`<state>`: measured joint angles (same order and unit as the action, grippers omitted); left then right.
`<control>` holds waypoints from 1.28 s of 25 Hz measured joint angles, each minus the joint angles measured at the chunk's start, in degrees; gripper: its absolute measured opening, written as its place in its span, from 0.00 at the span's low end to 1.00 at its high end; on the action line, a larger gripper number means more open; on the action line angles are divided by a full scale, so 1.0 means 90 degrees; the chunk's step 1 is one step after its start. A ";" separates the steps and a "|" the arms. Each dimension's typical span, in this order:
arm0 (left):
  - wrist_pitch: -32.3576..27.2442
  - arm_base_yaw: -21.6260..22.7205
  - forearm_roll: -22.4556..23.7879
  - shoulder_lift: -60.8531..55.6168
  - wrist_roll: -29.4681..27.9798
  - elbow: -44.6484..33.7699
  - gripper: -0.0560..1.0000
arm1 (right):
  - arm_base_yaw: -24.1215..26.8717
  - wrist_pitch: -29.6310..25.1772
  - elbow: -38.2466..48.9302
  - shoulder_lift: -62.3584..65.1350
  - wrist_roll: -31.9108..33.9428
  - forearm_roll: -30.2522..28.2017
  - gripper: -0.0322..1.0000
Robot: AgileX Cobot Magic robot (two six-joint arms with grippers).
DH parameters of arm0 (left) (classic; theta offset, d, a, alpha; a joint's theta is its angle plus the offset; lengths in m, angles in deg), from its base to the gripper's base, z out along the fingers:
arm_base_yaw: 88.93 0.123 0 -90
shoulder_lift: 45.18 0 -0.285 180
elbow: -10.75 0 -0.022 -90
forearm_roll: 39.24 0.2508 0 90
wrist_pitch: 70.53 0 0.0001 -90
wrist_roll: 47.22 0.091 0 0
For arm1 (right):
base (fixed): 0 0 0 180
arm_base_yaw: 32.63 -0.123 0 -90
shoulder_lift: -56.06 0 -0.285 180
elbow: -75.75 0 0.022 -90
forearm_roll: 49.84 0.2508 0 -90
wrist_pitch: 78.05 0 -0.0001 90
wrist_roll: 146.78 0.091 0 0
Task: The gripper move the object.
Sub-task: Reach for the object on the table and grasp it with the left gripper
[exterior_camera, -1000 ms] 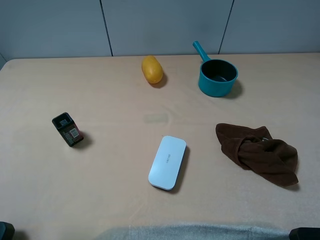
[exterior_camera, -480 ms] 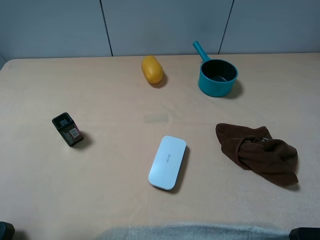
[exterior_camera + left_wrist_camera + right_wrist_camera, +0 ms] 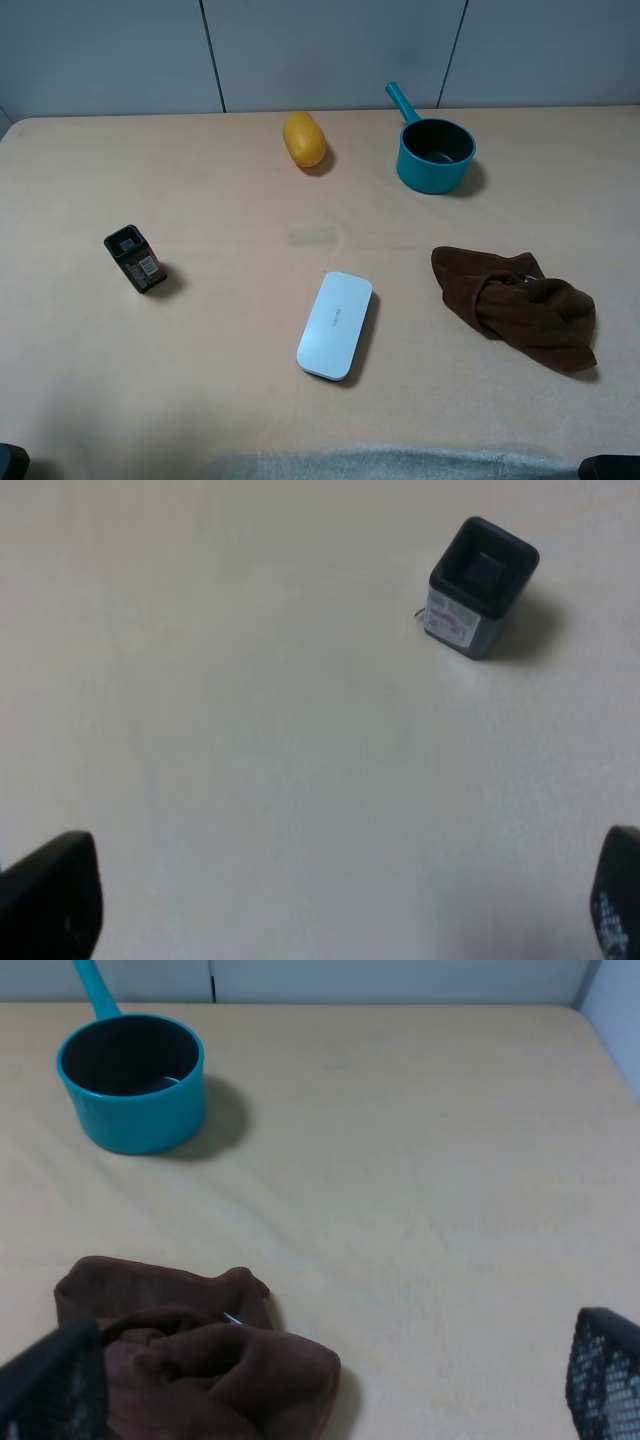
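Note:
The object, a small black box (image 3: pixel 136 259) with a red-and-white label, stands on the tan table (image 3: pixel 230 300) at the left. In the left wrist view the box (image 3: pixel 480 587) shows its open top and its label, well ahead of my left gripper (image 3: pixel 335 900). That gripper's two black fingertips (image 3: pixel 50 895) sit far apart at the frame's corners, open and empty. My right gripper (image 3: pixel 328 1380) is also open and empty, its fingertips (image 3: pixel 605 1370) wide apart, one over the brown cloth (image 3: pixel 190 1360). Neither gripper touches anything.
A flat white rounded case (image 3: pixel 336 324) lies at the middle front. A yellow oval thing (image 3: pixel 303 139) and a teal saucepan (image 3: pixel 435 153) stand at the back. A crumpled brown cloth (image 3: pixel 515 303) lies at the right. Dark arm parts (image 3: pixel 10 462) show at the bottom corners.

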<state>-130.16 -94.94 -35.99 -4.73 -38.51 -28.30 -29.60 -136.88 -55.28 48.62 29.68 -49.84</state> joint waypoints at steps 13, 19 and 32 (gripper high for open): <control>0.0488 -0.0453 -0.0088 0.1720 0.0201 0.0134 0.98 | 0.0000 0.0000 0.0000 0.0000 0.0000 0.0000 0.70; 0.0971 -0.0664 0.0034 0.2691 0.0212 0.0142 0.98 | 0.0000 0.0000 0.0000 0.0000 0.0000 0.0000 0.70; 0.1910 -0.0664 -0.0092 0.4250 0.0595 0.0147 0.98 | 0.0000 0.0000 0.0000 0.0000 0.0000 0.0000 0.70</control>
<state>-112.97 -100.92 -36.82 33.52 -33.15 -26.98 -29.60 -136.88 -55.28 48.62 29.68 -49.84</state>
